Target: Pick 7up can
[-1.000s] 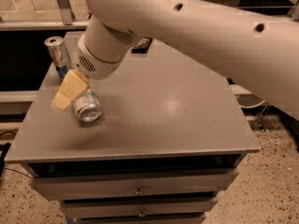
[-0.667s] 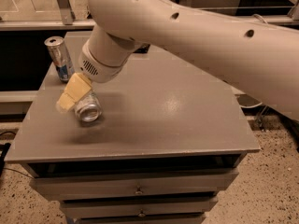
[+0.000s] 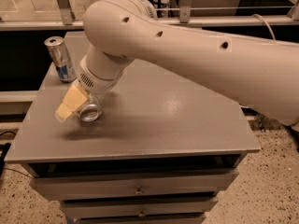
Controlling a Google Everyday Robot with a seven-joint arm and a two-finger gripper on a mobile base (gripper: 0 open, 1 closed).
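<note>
The 7up can (image 3: 90,111) lies on its side on the grey cabinet top (image 3: 163,120), near the left front, with its shiny silver end facing the camera. Its body is mostly hidden by the arm. My gripper (image 3: 74,109), pale yellow at its tip, comes down from the large cream arm (image 3: 187,45) and sits right at the can, against its left side. It does not grip the can yet.
A slimmer silver-and-blue can (image 3: 60,59) stands upright at the back left of the top. Drawers (image 3: 135,188) are below the front edge. A metal rail (image 3: 224,20) runs behind the cabinet. Speckled floor lies at the right.
The gripper has moved slightly lower and closer around the lying can. The arm has swung a little across the view. The can stays in the same spot.
</note>
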